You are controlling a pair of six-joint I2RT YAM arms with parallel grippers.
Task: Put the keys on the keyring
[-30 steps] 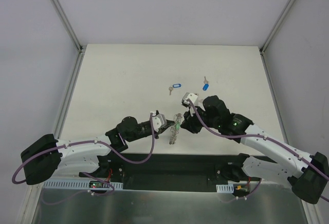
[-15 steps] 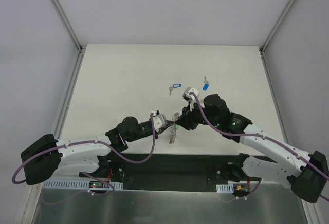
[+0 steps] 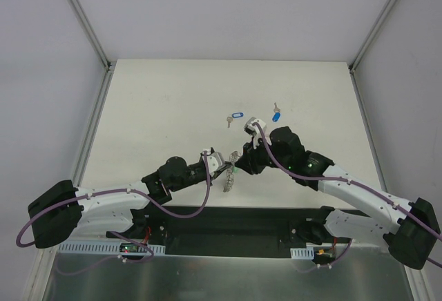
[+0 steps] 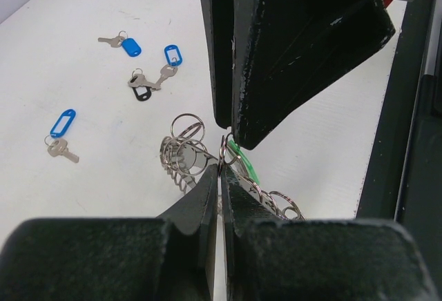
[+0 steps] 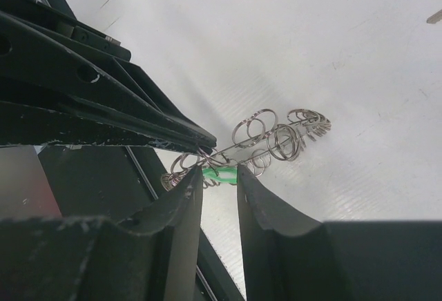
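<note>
Keyring (image 3: 226, 175): hanging edge-on just inside the table's near edge, about its middle. My left gripper (image 4: 221, 177) is clamping its rim, jaws fully together.

Green-tagged key (image 4: 242, 160): sitting against the ring, between the tips of my right gripper (image 5: 219, 171). Those jaws are standing part-way apart, and I cannot tell whether they are pinching the tag.

Change: my left hand is all but still compared with a second ago, the right one crowding closer. Threading is, I judge, under way but unfinished.

Blue-tagged keys (image 3: 236, 117): lying loose toward the table's centre, waiting.

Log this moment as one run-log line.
left gripper: shut on keyring | right gripper: around green tag, grip unclear | blue-tagged keys: loose on table
</note>
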